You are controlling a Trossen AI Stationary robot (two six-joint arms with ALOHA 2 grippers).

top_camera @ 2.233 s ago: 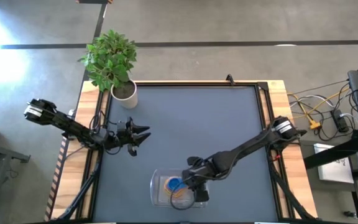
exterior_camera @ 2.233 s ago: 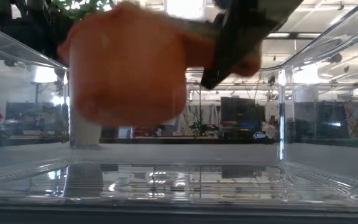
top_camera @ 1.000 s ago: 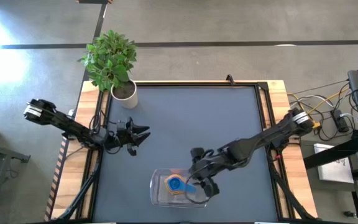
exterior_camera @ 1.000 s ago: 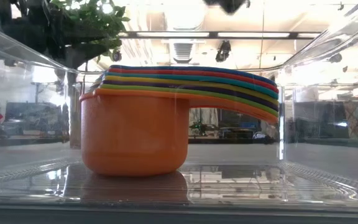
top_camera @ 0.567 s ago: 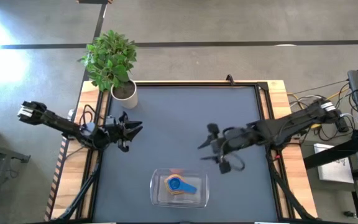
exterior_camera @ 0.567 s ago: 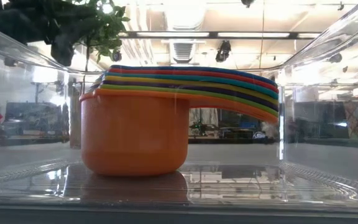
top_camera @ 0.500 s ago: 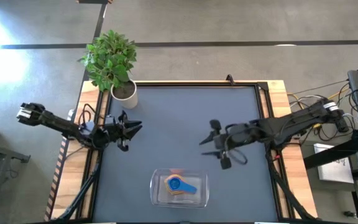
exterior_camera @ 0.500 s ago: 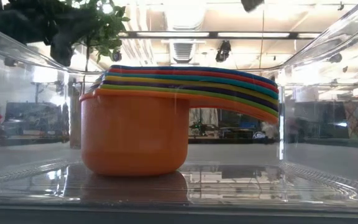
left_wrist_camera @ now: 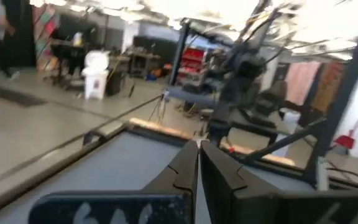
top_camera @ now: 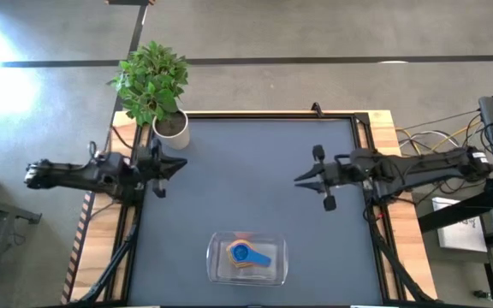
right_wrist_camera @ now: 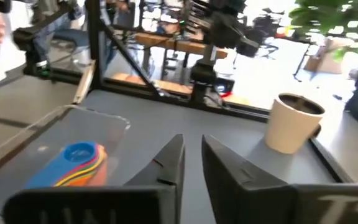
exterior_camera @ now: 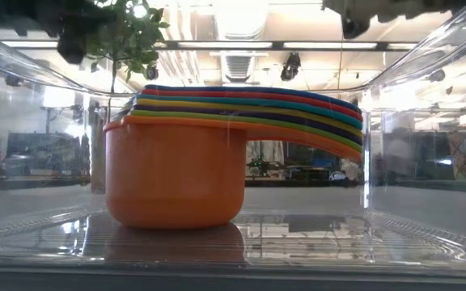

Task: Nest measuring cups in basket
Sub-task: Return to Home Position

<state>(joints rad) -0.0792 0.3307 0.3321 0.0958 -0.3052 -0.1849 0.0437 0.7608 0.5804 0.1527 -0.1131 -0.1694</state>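
Observation:
The measuring cups [top_camera: 245,253] sit nested in one stack, orange outermost and blue on top, inside the clear basket [top_camera: 216,241] near the table's near edge. In the low view the orange cup's base [exterior_camera: 176,218] rests on the basket floor and the handles fan out to one side. The stack also shows in the right wrist view as cups [right_wrist_camera: 73,163] inside the basket [right_wrist_camera: 101,121]. My right gripper [top_camera: 300,179] hovers over the table's right half, far from the basket, open by a narrow gap [right_wrist_camera: 192,142]. My left gripper [top_camera: 178,164] is shut near the left edge, beside the plant pot.
A white pot with a green plant [top_camera: 171,127] stands at the far left corner, close to my left gripper; it shows in the right wrist view as the pot [right_wrist_camera: 294,121]. Bare dark tabletop [top_camera: 246,171] lies between the two grippers. Cables and stands lie beyond the right edge.
My right gripper has risen from the basket and drawn back toward the table's right and far side, holding nothing. My left gripper has pulled back toward the left edge and slightly toward the far edge. The nested cups have come to rest in the basket.

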